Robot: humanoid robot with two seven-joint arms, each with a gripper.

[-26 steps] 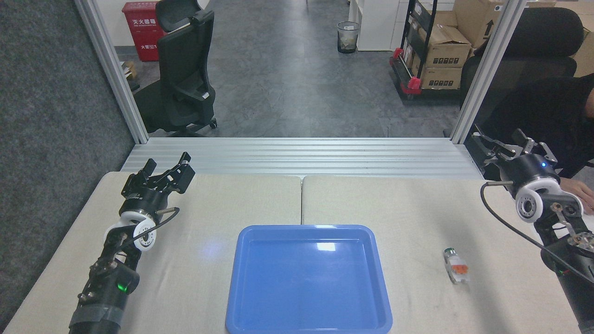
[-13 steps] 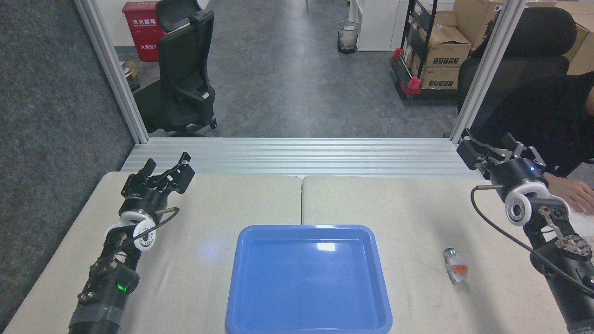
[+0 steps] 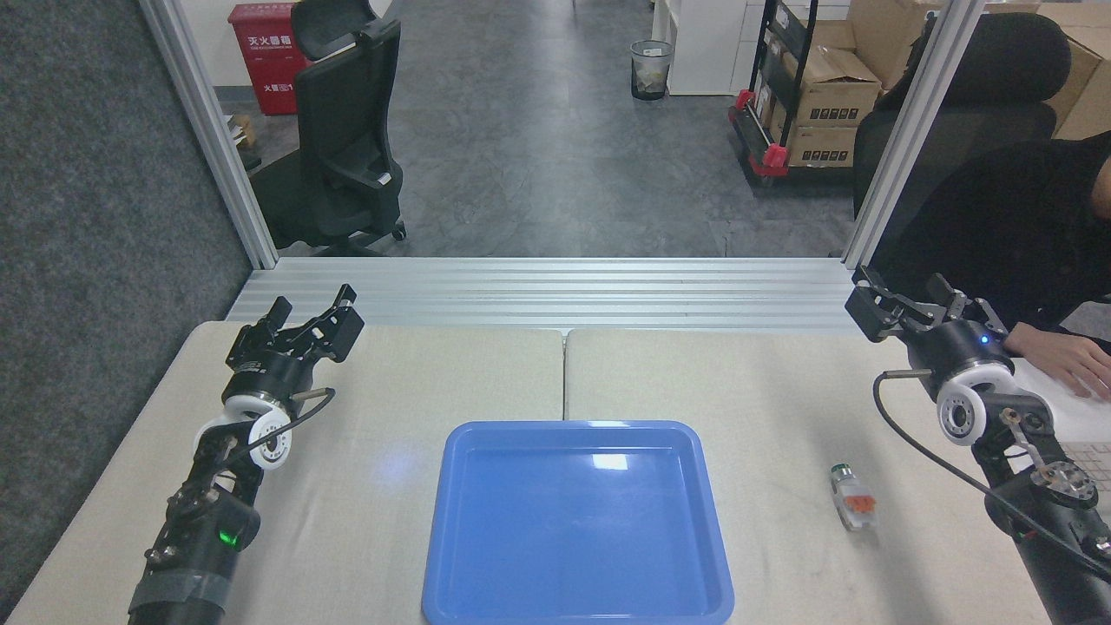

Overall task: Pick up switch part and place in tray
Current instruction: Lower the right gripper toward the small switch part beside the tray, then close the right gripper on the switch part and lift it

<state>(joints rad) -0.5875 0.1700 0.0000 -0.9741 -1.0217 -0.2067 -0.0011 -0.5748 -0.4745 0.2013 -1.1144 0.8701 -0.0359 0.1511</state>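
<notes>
Two grippers are in view, and neither holds anything. The part (image 3: 852, 496) lies flat on the table (image 3: 781, 391), just right of the tray (image 3: 577, 521) and apart from its rim, long axis running near to far, round cap at the far end. The right gripper (image 3: 903, 304) hangs at the far right, well beyond the part, fingers spread fairly wide; it is the natural one for the pick. The left gripper (image 3: 308, 325) sits far left with fingers apart and has no role here. To do the reach well, I would bring the right gripper nearer and down over the part's middle, turn the wrist so the fingers close across the short sides by the orange tabs, and keep clear of the tray rim. A person's hand (image 3: 1055, 356) rests at the far right table edge, so the arm should swing inward, away from it.
</notes>
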